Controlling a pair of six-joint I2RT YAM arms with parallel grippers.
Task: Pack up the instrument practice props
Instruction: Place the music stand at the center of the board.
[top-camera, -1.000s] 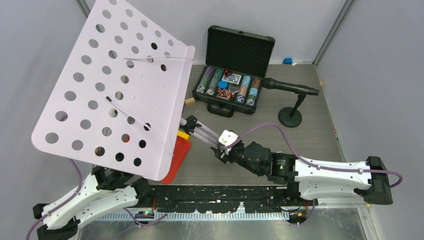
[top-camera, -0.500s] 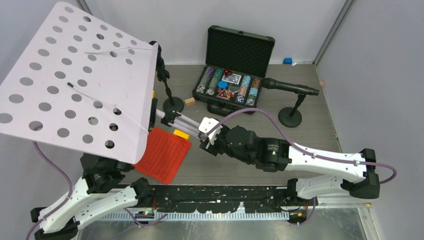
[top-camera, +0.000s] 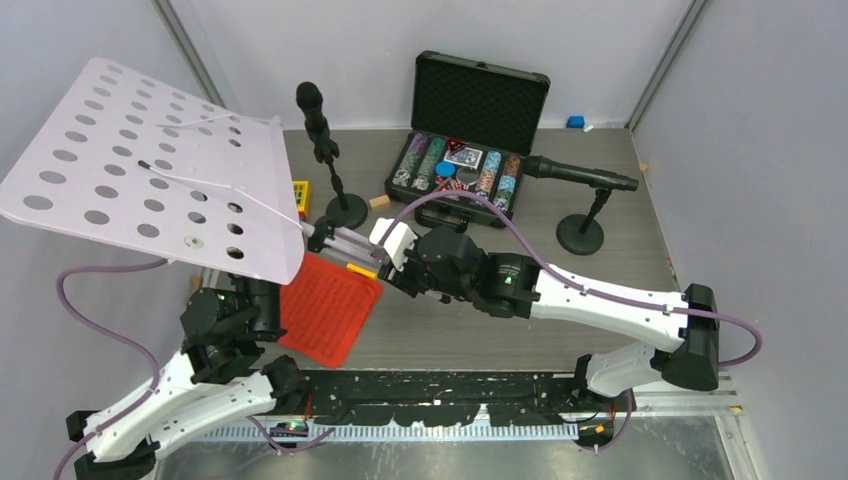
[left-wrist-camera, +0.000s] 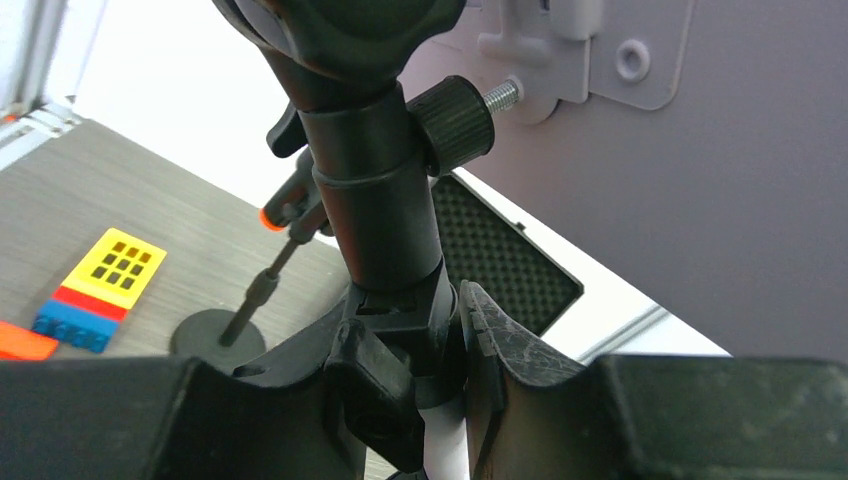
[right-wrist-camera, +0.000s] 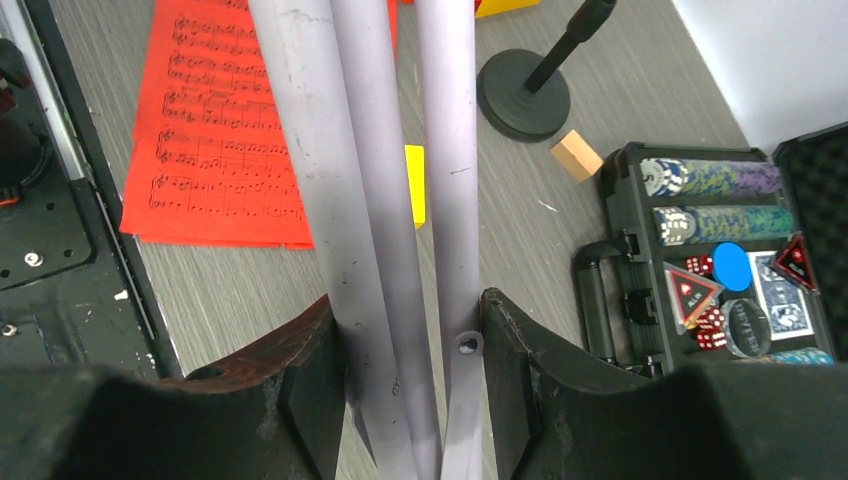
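The white hole-punched music rack (top-camera: 150, 190) hangs tilted over the left of the table. My left gripper (left-wrist-camera: 440, 340) is shut on its black stem (left-wrist-camera: 375, 200) just under the rack's back; in the top view the rack hides these fingers. My right gripper (top-camera: 378, 262) is shut on the bundled silver legs (top-camera: 340, 243), with both fingers pressed against the tubes (right-wrist-camera: 380, 150). Red sheet-music pages (top-camera: 325, 310) lie flat below the legs. One black microphone (top-camera: 312, 105) stands upright on its round base (top-camera: 347, 210). Another microphone (top-camera: 580, 175) lies level on its pole at the right.
The open black case of poker chips (top-camera: 465, 165) stands at the back middle, close to my right arm. A yellow and blue block (left-wrist-camera: 100, 285) and a small wooden cube (top-camera: 379, 201) lie near the upright microphone's base. Grey walls close in on both sides.
The rack has swung left and flattened, uncovering the upright microphone and the red pages. My right gripper has moved left and away along the legs and closed a little.
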